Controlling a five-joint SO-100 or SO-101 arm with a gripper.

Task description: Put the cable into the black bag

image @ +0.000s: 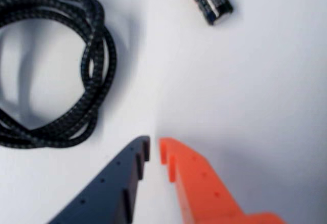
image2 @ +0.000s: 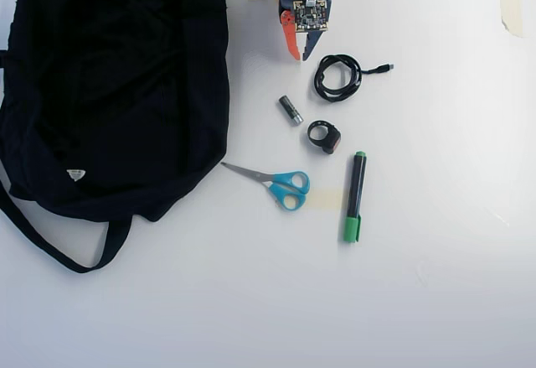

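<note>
cable: thin black braided cord wound in a small round coil [image2: 337, 77], lying flat on the white table [image2: 435, 284], with a short loose tail and small plug poking off to the right in the overhead view; up close in the wrist view [image: 56, 66] it shows a woven sheath
gripper: orange and dark blue two-finger gripper [image: 155, 150] sits just beside the coil, not touching it, jaws nearly closed with only a sliver between the tips, holding nothing
bag: big floppy black fabric bag with a long strap [image2: 117, 83] takes up the left side of the overhead view, well apart from the cable
handling guess: looks light and soft, so the loops will probably sag or spring open once lifted; the braid should give decent friction
where to grab: I'd pinch across the bundled strands on the side of the coil nearest the fingers, catching all loops at once, not the loose tail
clutter: small dark battery [image2: 291, 110] lies near the coil, worth not bumping
</note>
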